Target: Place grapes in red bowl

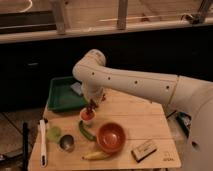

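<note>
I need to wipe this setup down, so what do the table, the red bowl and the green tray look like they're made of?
Table: pale wood, matte, with faint board lines showing. Red bowl: probably plastic, smooth, faint sheen. Green tray: likely plastic, even flat colour. The gripper hangs shut above the small white cup, seemingly holding the grapes.

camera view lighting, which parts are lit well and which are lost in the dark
Camera view: warm, even light on the wooden table and red bowl, no harsh glare; the white arm is the brightest thing; the wall behind the table falls near black; the gripper, well above the small white cup, sits in the arm's own shade and reads dark.
</note>
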You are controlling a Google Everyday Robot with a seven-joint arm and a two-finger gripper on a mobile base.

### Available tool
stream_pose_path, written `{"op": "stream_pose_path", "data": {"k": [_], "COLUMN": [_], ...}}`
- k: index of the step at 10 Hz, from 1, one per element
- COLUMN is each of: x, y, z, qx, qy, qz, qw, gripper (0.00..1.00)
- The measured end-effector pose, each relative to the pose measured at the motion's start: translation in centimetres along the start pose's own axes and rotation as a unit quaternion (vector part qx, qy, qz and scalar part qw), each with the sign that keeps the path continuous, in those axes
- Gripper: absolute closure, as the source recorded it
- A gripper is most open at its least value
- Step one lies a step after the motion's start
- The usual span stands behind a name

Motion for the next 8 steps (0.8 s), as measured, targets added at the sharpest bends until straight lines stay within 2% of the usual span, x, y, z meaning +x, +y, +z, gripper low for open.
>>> {"op": "stream_pose_path", "data": {"k": [2,6,8], "x": [-0.6,-2.8,-3.0], "y": [-0.4,-3.4,-3.6], "z": [-0.1,-0.1,-0.2], "qx": [-0.003,-0.003,-0.003], "qy": [-0.003,-0.012,-0.013], "qz": [-0.013,-0.041,-0.046], "qw": [0.9999,0.9991,0.9989], "gripper": [0.99,0.99,0.99]}}
